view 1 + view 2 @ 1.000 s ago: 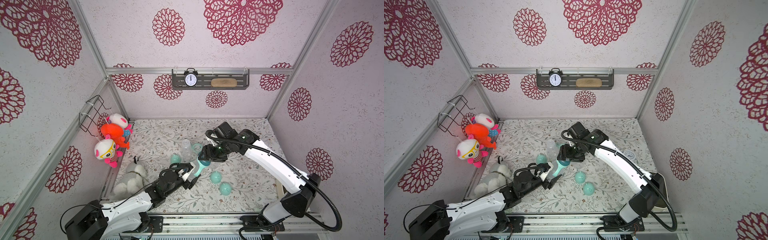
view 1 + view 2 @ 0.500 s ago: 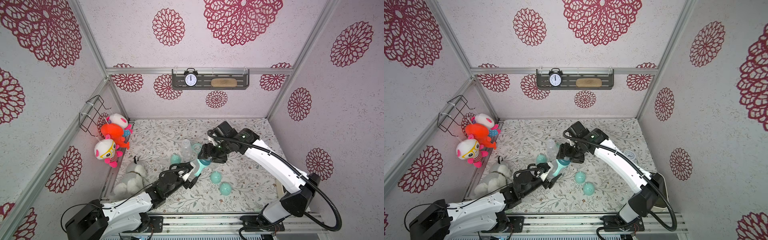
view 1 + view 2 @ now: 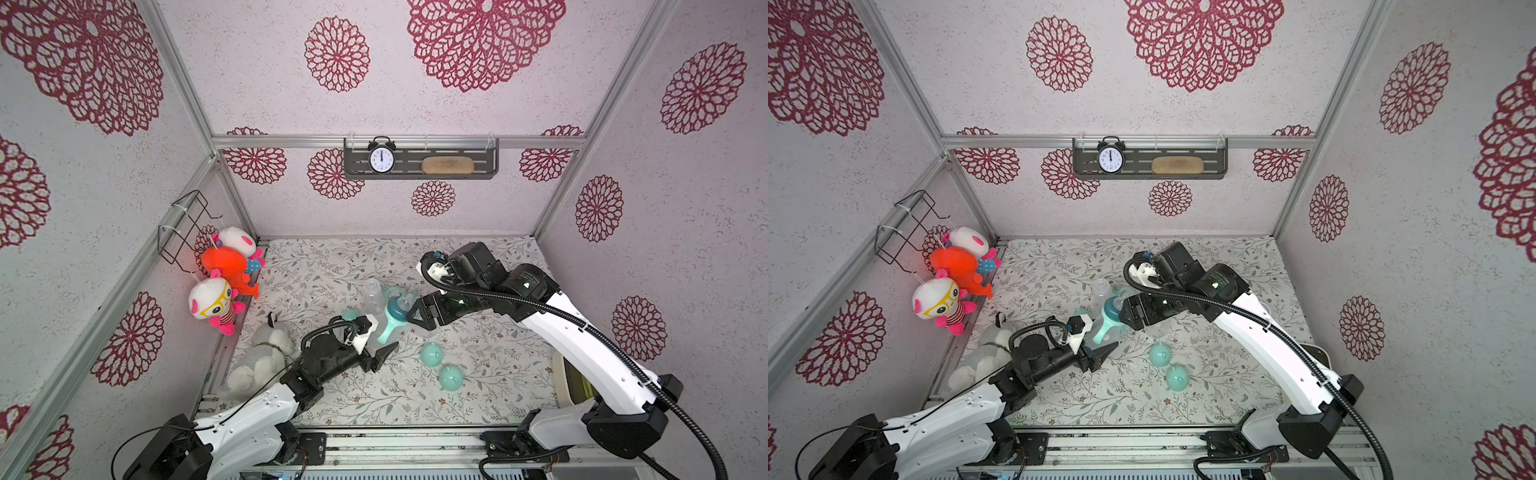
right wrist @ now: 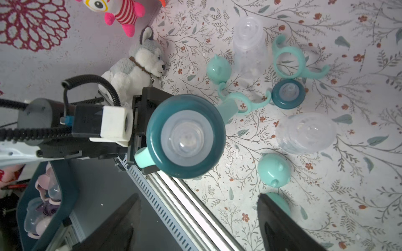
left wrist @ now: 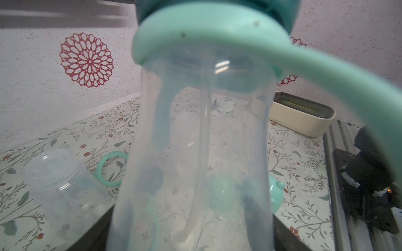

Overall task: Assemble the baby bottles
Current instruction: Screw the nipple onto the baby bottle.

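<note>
My left gripper [image 3: 376, 338] is shut on a clear baby bottle [image 3: 392, 316] and holds it tilted above the mat. The bottle carries a mint two-handled ring and a dark teal nipple collar [image 4: 186, 135]. In the left wrist view its clear body [image 5: 195, 130] fills the picture. My right gripper [image 3: 415, 311] hangs open just right of the collar, and nothing is between its fingers [image 4: 274, 217]. On the mat lie two bare clear bottles [image 4: 250, 45] [image 4: 305, 132], two loose mint rings [image 4: 289, 58], a loose teal collar [image 4: 288, 93] and three mint caps [image 3: 432, 354] [image 3: 451, 377] [image 3: 349, 314].
A plush husky [image 3: 266, 357] lies at the mat's left edge, with hanging plush toys [image 3: 226, 266] above it on the left wall. A cream box [image 5: 302, 115] sits at the front right. The clock [image 3: 381, 159] stands on the back-wall shelf. A small white disc [image 5: 225, 103] lies far right.
My right gripper's jaws have spread wider and come off the teal collar, drawing slightly away. The left gripper and its bottle have risen and turned a little.
</note>
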`<state>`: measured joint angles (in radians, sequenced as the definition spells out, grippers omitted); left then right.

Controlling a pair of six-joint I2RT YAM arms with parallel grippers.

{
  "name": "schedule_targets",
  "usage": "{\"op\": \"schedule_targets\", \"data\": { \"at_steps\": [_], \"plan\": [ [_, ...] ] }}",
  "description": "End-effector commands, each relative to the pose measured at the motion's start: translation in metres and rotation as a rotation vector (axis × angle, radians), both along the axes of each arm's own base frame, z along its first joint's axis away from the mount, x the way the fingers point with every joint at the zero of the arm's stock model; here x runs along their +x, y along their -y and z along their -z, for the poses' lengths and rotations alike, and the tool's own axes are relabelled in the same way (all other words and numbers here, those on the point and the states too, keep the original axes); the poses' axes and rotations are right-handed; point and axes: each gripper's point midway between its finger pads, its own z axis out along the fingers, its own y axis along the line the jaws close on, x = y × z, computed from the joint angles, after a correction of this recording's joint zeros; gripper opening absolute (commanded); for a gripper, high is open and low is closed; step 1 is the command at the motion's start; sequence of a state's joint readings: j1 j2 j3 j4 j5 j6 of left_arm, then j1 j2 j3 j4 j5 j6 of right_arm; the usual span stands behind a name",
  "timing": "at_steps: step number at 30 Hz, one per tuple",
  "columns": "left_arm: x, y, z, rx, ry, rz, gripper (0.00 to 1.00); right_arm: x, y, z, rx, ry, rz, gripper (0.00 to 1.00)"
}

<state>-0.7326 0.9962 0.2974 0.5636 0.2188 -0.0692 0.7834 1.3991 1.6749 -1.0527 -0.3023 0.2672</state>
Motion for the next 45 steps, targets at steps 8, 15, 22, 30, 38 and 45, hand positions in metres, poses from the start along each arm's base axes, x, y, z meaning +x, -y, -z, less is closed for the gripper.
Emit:
{"op": "schedule_targets", "data": {
  "at_steps": [8, 15, 22, 30, 38, 45],
  "plan": [
    [-0.015, 0.015, -0.021, -0.076, 0.0, 0.13, 0.0, -0.007, -0.015, -0.002, 0.002, 0.104, -0.249, 0.87],
    [-0.017, 0.02, -0.021, -0.08, -0.022, 0.162, 0.0, -0.01, -0.024, 0.007, 0.019, 0.064, -0.294, 0.88],
    [-0.017, 0.021, -0.023, -0.085, -0.022, 0.162, 0.0, -0.007, -0.024, 0.013, 0.006, 0.063, -0.286, 0.86],
    [-0.017, 0.019, -0.023, -0.083, -0.024, 0.154, 0.0, -0.007, -0.027, 0.018, 0.001, 0.035, -0.289, 0.82],
    [-0.016, 0.019, -0.021, -0.076, -0.029, 0.148, 0.0, -0.004, -0.026, 0.021, -0.008, 0.039, -0.283, 0.8],
    [-0.014, 0.018, -0.023, -0.08, -0.029, 0.136, 0.0, -0.003, -0.028, 0.024, -0.007, 0.024, -0.279, 0.66]
  ]
}}
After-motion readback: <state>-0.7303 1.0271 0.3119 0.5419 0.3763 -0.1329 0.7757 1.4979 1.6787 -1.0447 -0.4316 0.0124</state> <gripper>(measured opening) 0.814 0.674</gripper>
